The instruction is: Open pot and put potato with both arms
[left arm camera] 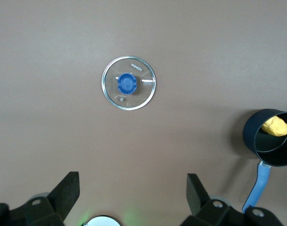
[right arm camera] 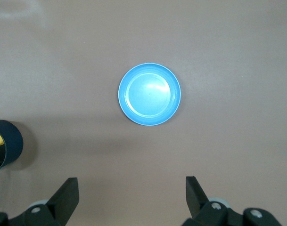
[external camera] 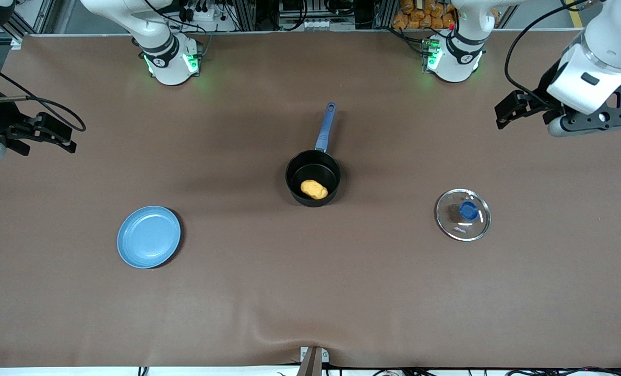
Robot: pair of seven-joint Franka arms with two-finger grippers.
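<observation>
The black pot stands uncovered at the table's middle, its blue handle pointing toward the arms' bases. The yellow-orange potato lies inside it. The glass lid with a blue knob lies flat on the table toward the left arm's end. My left gripper is open and empty, raised over the table's left-arm end. Its wrist view shows the lid, the pot and the potato. My right gripper is open and empty, raised over the right-arm end, and shows in the right wrist view.
A flat light-blue plate lies toward the right arm's end, nearer the front camera than the pot; it also shows in the right wrist view. The pot's edge shows there too. The brown table mat has a small wrinkle at its front edge.
</observation>
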